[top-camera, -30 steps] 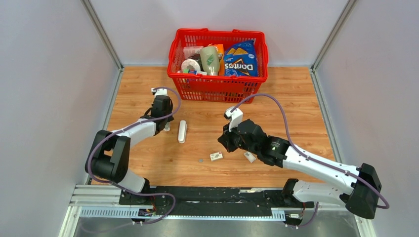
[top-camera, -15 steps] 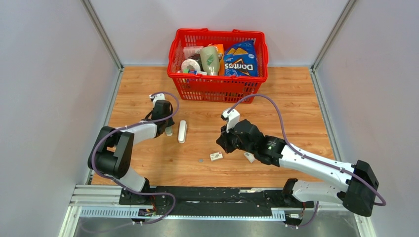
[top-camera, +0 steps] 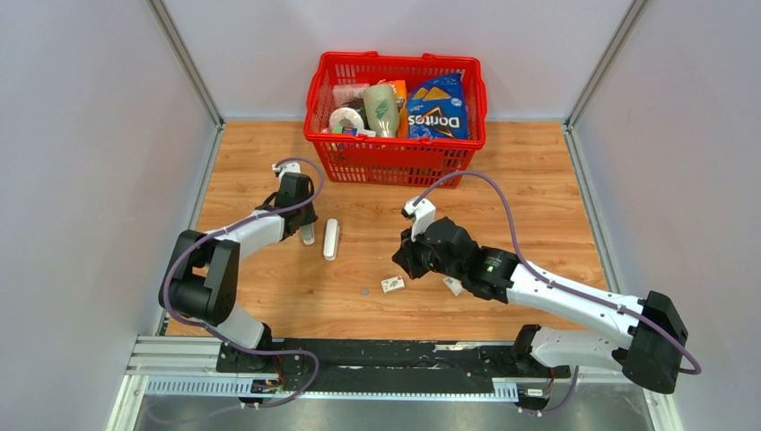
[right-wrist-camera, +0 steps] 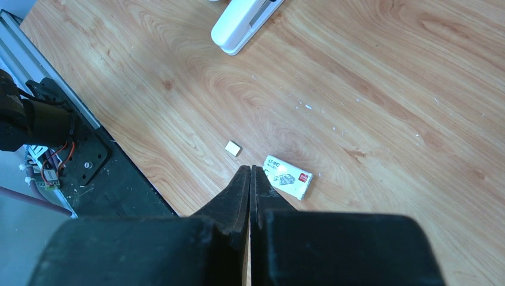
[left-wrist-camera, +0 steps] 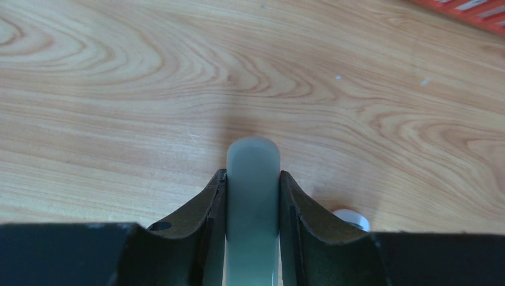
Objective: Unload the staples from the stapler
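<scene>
The left gripper [left-wrist-camera: 252, 185] is clamped on a grey-green bar [left-wrist-camera: 252, 156] just left of the stapler [top-camera: 331, 239], which lies flat on the table [top-camera: 538, 180]. The right gripper [right-wrist-camera: 250, 174], pressed together and empty, hovers right of the stapler. Its best approach is probably square to the stapler's long sides.

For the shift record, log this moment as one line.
left hand: shut on grey-green bar | right hand: shut, empty, near small white box | stapler: ungripped on table

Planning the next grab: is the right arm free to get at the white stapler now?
Probably yes: the stapler lies flat in the open, with nothing between it and the right gripper, which is shut and empty.
</scene>
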Tool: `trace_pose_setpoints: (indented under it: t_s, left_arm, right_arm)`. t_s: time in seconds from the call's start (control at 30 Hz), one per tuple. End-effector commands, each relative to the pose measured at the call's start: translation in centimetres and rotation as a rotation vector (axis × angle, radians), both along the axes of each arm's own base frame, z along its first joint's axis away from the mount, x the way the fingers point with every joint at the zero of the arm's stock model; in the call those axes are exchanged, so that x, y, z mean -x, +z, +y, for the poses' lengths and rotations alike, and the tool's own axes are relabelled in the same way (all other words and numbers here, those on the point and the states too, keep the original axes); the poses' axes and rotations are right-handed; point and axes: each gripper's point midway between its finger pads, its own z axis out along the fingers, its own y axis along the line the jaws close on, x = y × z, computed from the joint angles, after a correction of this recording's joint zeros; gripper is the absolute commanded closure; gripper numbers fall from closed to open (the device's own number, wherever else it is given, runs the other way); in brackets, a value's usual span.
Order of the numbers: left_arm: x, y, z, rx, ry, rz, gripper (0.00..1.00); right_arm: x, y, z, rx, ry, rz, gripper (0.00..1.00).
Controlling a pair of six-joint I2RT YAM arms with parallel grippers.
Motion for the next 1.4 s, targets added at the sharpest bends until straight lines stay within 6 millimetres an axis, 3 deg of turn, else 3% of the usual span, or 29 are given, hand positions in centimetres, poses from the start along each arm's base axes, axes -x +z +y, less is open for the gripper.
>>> trace_pose_setpoints:
  t_s: [0.0, 0.13, 0.23, 0.33, 0.37, 0.43, 0.5, 0.57, 0.8, 1.13, 1.37]
  left_arm:
    - [0.4, 3.4, -2.3, 0.066, -0.103, 0.002, 1.00]
    - [-0.2, 5.1, -2.0, 0.040, -0.106, -0.019, 1.00]
    - [0.1, 4.1, -1.9, 0.041, -0.101, -0.003, 1.00]
    - [0.8, 0.2, -2.4, 0.072, -0.094, 0.051, 1.00]
    - [2.1, -2.7, -2.4, 0.083, -0.090, 0.124, 1.00]
    - [3.4, -6.2, -2.9, 0.099, -0.095, 0.198, 1.00]
    - [3.9, -7.9, -3.4, 0.112, -0.099, 0.215, 1.00]
    - [3.9, -8.3, -3.5, 0.119, -0.100, 0.214, 1.00]
    - [2.8, -6.1, -3.4, 0.093, -0.112, 0.189, 1.00]
    - [-0.4, 0.0, -1.3, -0.036, -0.107, 0.087, 1.00]
    - [-1.3, 1.4, 0.2, -0.102, -0.092, 0.076, 1.00]
  right_arm:
    - [-0.3, 1.1, 0.4, -0.048, -0.007, -0.024, 1.00]
    - [-0.4, 1.3, 0.5, -0.056, -0.004, -0.028, 1.00]
    - [-0.2, 1.1, 0.5, -0.054, 0.000, -0.023, 1.00]
    - [-0.2, 1.1, 0.3, -0.053, -0.003, -0.024, 1.00]
    - [-0.1, 1.0, 0.3, -0.051, -0.001, -0.024, 1.00]
    - [-0.1, 0.9, 0.2, -0.045, -0.002, -0.022, 1.00]
    - [-0.1, 0.9, 0.2, -0.045, -0.002, -0.022, 1.00]
    - [-0.1, 0.8, 0.1, -0.039, -0.002, -0.022, 1.00]
    - [-0.3, 1.0, 0.3, -0.039, -0.004, -0.025, 1.00]
    - [-0.3, 0.9, 0.6, -0.043, 0.000, -0.020, 1.00]
    - [-0.2, 0.8, 0.4, -0.048, -0.005, -0.021, 0.99]
